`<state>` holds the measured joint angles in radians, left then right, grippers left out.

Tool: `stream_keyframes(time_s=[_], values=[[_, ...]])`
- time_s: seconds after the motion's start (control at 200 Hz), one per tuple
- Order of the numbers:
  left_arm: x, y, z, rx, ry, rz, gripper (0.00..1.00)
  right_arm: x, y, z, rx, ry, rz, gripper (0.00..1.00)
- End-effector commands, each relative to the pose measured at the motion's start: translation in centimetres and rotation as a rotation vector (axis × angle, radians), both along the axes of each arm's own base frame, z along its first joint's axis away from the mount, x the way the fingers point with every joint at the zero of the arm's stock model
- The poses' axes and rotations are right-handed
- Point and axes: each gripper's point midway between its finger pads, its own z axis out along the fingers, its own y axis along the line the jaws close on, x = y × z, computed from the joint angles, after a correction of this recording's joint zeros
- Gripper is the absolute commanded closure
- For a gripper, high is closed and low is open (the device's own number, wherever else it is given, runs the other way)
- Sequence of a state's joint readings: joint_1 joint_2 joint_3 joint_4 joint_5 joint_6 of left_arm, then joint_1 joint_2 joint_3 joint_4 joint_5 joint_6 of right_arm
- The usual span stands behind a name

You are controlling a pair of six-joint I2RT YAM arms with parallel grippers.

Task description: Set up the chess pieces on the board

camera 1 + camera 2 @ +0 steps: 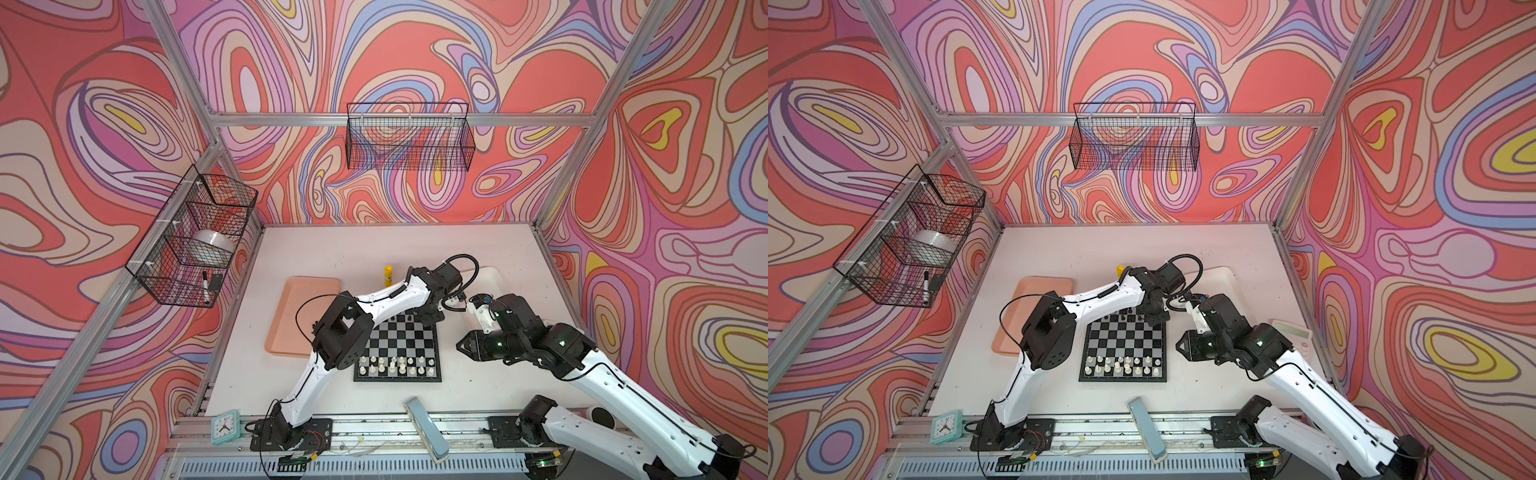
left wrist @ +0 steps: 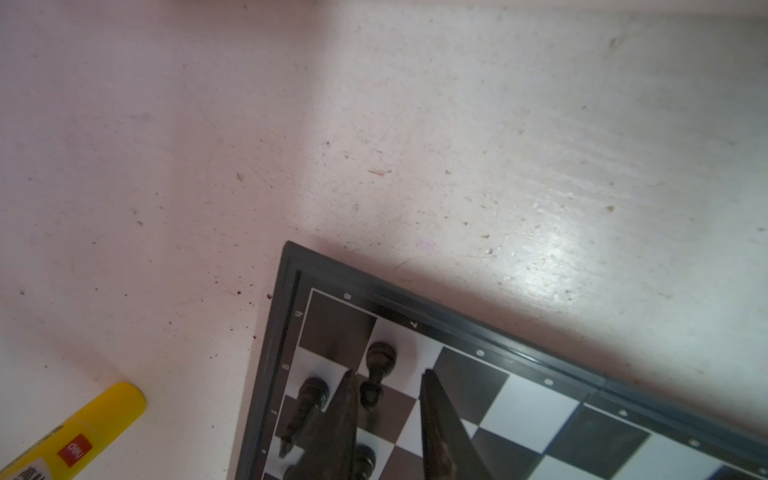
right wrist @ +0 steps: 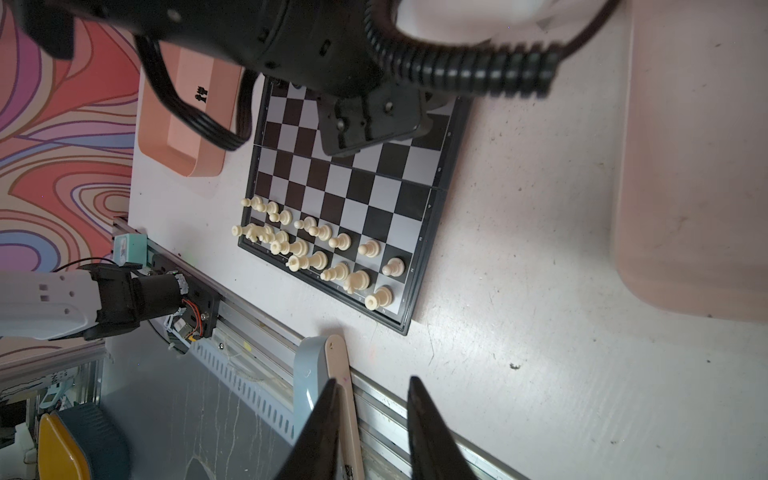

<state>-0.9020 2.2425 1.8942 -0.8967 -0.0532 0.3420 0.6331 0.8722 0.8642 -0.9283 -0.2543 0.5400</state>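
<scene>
The board (image 1: 397, 338) lies mid-table in both top views. Several cream-white chess pieces (image 1: 395, 365) fill its two near rows. A few black chess pieces (image 1: 409, 318) stand along its far edge. My left gripper (image 1: 430, 318) hangs over the board's far right corner. In the left wrist view the left gripper (image 2: 388, 378) is open. A black pawn (image 2: 379, 365) stands free on the board (image 2: 519, 399), close by one finger. Beside it stand a taller black piece (image 2: 311, 399) and another black piece (image 2: 365, 457). My right gripper (image 1: 461, 345) hovers right of the board, open and empty. Two black pieces (image 3: 200, 94) sit in the pink tray.
A pink tray (image 1: 299, 316) lies left of the board and a white tray (image 1: 494, 278) behind the arms. A yellow glue stick (image 1: 388, 275) stands beyond the board. A clock (image 1: 225, 427) and a blue-grey stapler-like object (image 1: 426, 428) lie at the front rail. A calculator (image 1: 1291, 332) sits at the right.
</scene>
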Motion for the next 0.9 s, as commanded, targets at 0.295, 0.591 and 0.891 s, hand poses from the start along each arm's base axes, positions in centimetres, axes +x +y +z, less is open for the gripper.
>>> stream_keyframes(time_s=[0.295, 0.591, 0.891], values=[[-1.22, 0.22, -0.33, 0.017, 0.032, -0.025, 0.70, 0.18, -0.13, -0.27, -0.002, -0.009, -0.002, 0.71], [-1.52, 0.21, -0.16, 0.010, 0.044, -0.028, 0.72, 0.23, -0.13, -0.35, -0.005, -0.007, -0.003, 0.72], [-1.48, 0.33, -0.46, 0.017, 0.041, -0.031, 0.63, 0.24, -0.11, -0.39, -0.006, -0.005, -0.003, 0.72]])
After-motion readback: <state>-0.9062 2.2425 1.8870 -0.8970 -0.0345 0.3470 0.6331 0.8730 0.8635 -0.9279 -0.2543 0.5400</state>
